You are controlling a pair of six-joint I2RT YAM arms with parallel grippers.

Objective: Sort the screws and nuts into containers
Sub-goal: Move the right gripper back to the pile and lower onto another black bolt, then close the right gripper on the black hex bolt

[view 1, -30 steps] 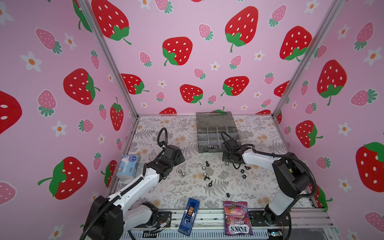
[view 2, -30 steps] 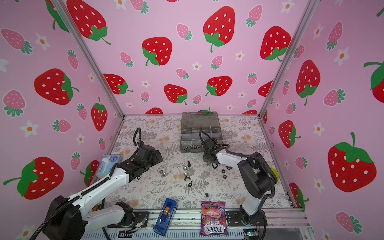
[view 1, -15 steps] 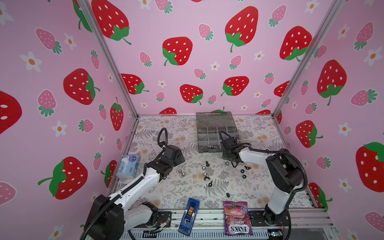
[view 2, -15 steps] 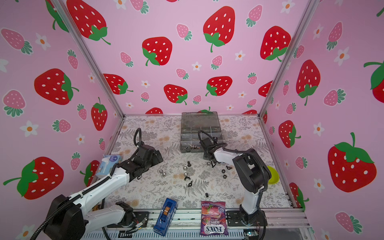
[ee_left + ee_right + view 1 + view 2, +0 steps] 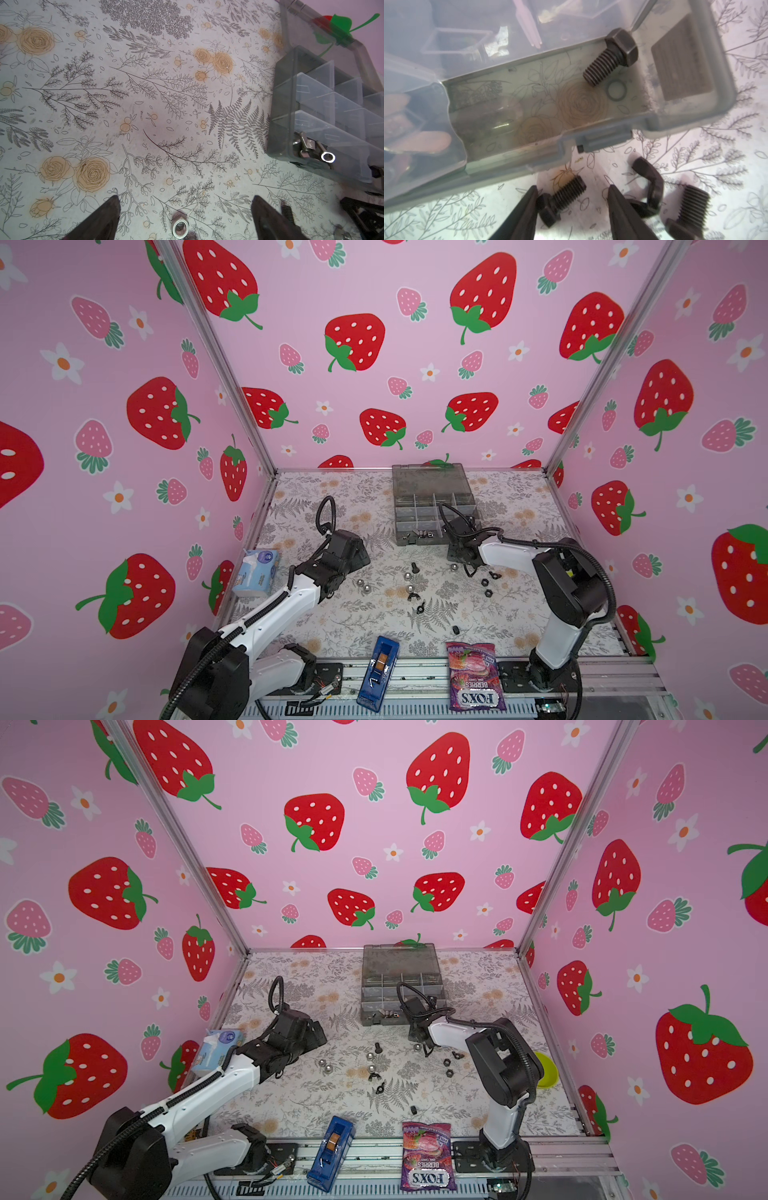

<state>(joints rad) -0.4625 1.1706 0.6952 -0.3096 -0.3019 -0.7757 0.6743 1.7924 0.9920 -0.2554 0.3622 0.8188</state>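
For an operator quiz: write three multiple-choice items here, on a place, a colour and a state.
1. The organiser box stands: A) at the back; B) at the front; C) far left.
2. The screw between the right end effector's fingers is: A) silver; B) black; C) blue.
3. The left end effector is: A) shut on something; B) shut, empty; C) open.
Key: 1A, both top views show it at the far end; 2B, the right wrist view shows dark threads; 3C, its fingers stand far apart.
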